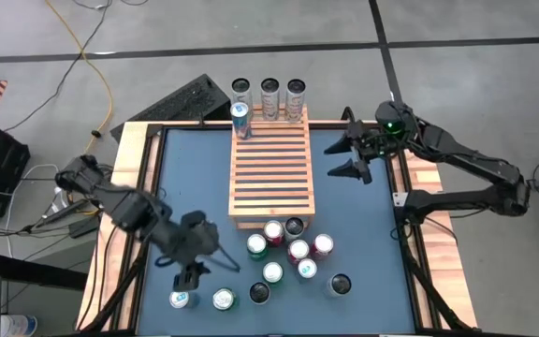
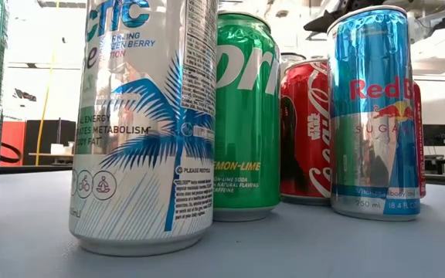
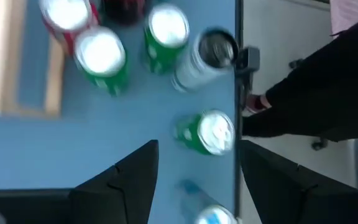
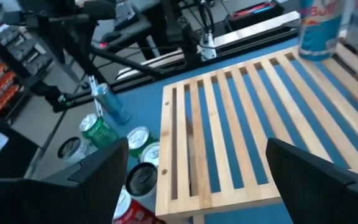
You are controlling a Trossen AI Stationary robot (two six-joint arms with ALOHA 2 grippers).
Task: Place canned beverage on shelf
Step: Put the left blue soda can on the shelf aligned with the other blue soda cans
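The slatted wooden shelf (image 1: 271,173) lies in the table's middle, also in the right wrist view (image 4: 247,124). A blue can (image 1: 240,120) stands upright on its far left corner (image 4: 319,25). Several cans (image 1: 288,251) stand in a cluster off the shelf's near edge. My left gripper (image 1: 187,277) hangs open above the near left of the table, over a blue-topped can (image 1: 181,300) and beside a green one (image 1: 224,299). Its fingers (image 3: 123,180) hold nothing. My right gripper (image 1: 354,154) is open off the shelf's right edge, with nothing between its fingers (image 4: 98,174).
Three tall cans (image 1: 269,94) stand in a row at the shelf's far end. The low view shows a white can (image 2: 141,123), green can (image 2: 246,116), red can (image 2: 307,131) and blue can (image 2: 373,116) close up. A person in dark clothes (image 3: 328,81) stands beyond the table's edge.
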